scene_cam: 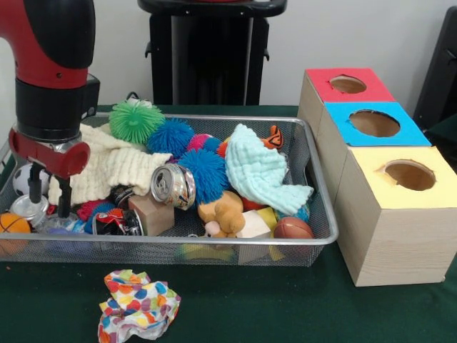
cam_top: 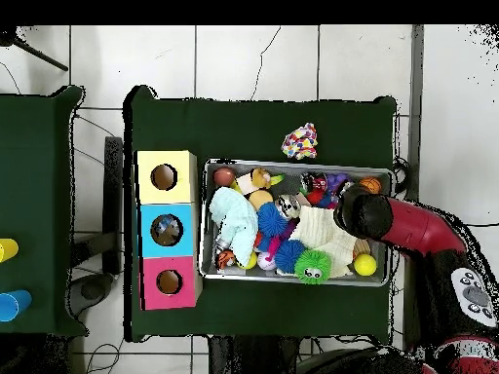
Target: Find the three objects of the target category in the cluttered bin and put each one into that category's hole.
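1. The wire mesh bin [scene_cam: 314,214] sits on the green table [scene_cam: 285,307] and is heaped with clutter: a crushed silver can [scene_cam: 173,186], a wooden block [scene_cam: 151,214], a small brown basketball [scene_cam: 293,229] at one corner, a plush animal [scene_cam: 223,212], and spiky rubber balls in green [scene_cam: 136,121] and blue [scene_cam: 202,174].
2. A cream knitted cloth [scene_cam: 114,168] and a pale mint cloth [scene_cam: 258,170] drape over the pile and hide what lies beneath them.
3. The gripper [scene_cam: 49,204] hangs inside the bin's end farthest from the boxes, its two dark fingers [scene_cam: 64,198] spread fully apart with nothing pinched between them, just above a dark red can [scene_cam: 118,222] and beside a soccer-patterned ball [scene_cam: 28,179] and an orange ball [scene_cam: 13,224].
4. Three boxes stand in a row touching the bin's opposite end: the yellow-topped box [scene_cam: 400,214], blue-topped box [scene_cam: 371,123] and red-topped box [scene_cam: 346,84], each with a round hole on top.
5. Outside the bin's rim, a crumpled multicoloured cloth [scene_cam: 137,304] lies alone on open table.
6. From overhead, bare green surface borders the bin on its two long sides.
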Robot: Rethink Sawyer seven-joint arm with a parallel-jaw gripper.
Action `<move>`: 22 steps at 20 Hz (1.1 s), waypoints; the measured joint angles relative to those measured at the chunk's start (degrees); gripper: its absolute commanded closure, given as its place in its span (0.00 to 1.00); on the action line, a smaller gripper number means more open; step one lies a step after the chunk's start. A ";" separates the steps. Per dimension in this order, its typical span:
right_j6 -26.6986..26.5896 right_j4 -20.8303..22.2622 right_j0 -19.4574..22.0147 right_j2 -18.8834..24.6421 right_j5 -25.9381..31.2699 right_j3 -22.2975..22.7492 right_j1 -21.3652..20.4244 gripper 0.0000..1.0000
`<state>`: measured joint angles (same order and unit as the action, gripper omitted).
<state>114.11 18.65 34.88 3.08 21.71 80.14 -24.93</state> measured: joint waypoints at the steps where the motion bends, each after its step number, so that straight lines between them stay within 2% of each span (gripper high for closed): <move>1: 0.00 0.00 0.01 0.01 0.00 0.00 0.12 0.00; 8: 0.00 0.07 -0.18 0.00 -0.15 0.03 1.68 0.00; 16: 0.01 0.21 -2.37 -1.16 -2.37 -0.18 4.15 0.00; 22: 0.00 1.13 -3.69 -2.16 -4.23 -3.39 6.73 0.00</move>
<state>114.11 19.78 31.19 0.92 17.48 76.75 -18.20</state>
